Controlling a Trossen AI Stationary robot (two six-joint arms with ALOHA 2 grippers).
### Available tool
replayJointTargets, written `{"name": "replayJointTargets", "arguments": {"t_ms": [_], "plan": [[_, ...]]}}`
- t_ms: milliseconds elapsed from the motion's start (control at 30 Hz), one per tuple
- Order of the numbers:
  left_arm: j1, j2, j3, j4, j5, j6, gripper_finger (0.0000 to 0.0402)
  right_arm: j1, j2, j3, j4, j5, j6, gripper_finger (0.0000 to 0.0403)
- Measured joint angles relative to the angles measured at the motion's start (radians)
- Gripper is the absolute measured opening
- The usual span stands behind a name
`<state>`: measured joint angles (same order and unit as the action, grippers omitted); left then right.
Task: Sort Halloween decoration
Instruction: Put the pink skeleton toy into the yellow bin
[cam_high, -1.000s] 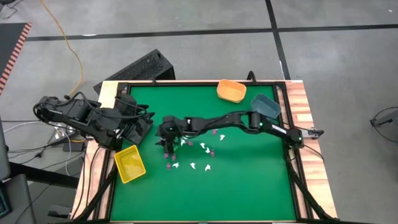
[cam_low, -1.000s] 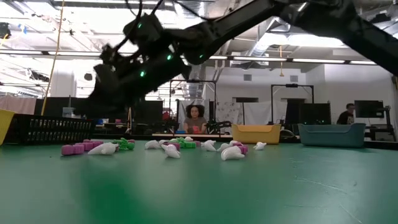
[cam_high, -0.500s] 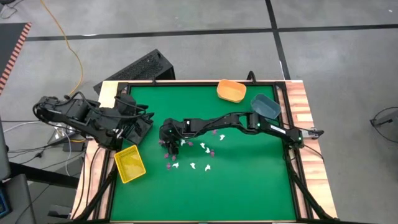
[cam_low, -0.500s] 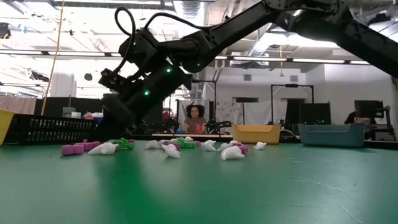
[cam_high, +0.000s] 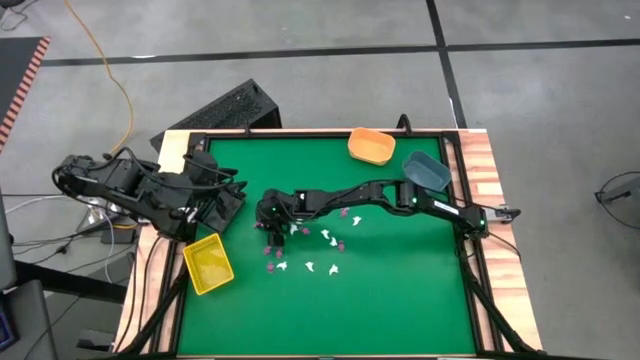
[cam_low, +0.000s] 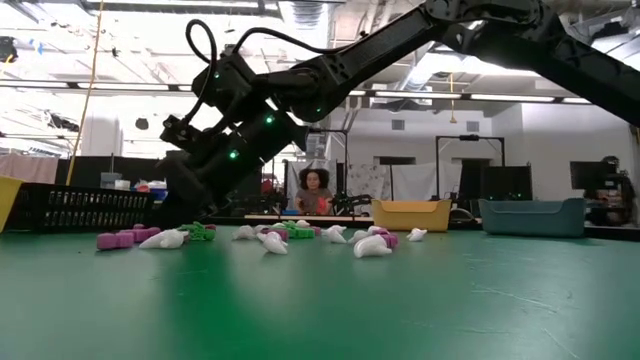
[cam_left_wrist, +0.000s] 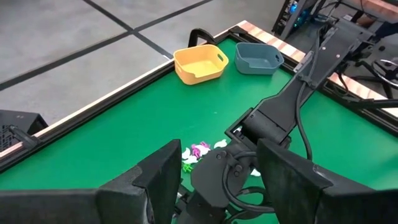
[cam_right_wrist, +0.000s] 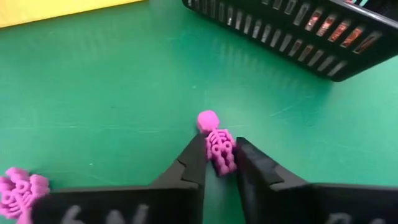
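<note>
Here the right gripper (cam_right_wrist: 219, 163) is down on the green desk (cam_right_wrist: 93, 93), jaws pinching the torso of a purple skeleton trinket (cam_right_wrist: 217, 146); the narrow bite may let it twist free on lifting. Only the right wrist view shows this contact. The high view shows the remaining trinkets (cam_high: 318, 252) scattered mid-desk and the left gripper (cam_high: 228, 197), jaws spread, parked beside the yellow bin (cam_high: 208, 265).

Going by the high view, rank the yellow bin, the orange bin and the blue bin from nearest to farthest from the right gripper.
From the right gripper, mid-table:
1. Yellow bin, nearest, by the table's left edge, beside the left arm.
2. Orange bin, at the far edge, right of centre.
3. Blue bin, farthest, near the far right corner.
</note>
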<state>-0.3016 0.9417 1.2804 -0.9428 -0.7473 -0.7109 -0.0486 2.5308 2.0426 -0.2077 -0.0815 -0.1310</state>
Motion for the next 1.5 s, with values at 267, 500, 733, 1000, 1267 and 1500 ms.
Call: {"name": "replayJointTargets", "arguments": {"t_ms": [267,500,733,1000,1267,1500], "plan": [[0.000,-0.013,0.000,-0.001,-0.005,0.000,0.0200,0.001,-0.001,0.027,-0.036,-0.007,0.002,0.0006],[0.000,-0.037,0.000,0.001,-0.016,-0.004,0.0200,0.001,0.009,0.141,-0.127,-0.025,0.002,0.0007],[0.000,-0.062,0.000,0.023,-0.050,0.008,0.0199,0.019,0.006,0.244,-0.129,-0.026,0.000,0.0008],[0.000,-0.067,0.000,0.028,-0.070,0.008,0.0199,0.095,0.005,0.282,0.041,-0.104,-0.018,0.0008],[0.000,-0.068,0.000,0.046,-0.070,0.008,0.0199,0.184,0.011,0.285,0.190,-0.111,-0.150,0.0006],[0.000,-0.068,0.000,0.045,-0.065,-0.007,0.0199,0.189,0.024,0.285,0.289,-0.127,-0.165,0.0006]]}}
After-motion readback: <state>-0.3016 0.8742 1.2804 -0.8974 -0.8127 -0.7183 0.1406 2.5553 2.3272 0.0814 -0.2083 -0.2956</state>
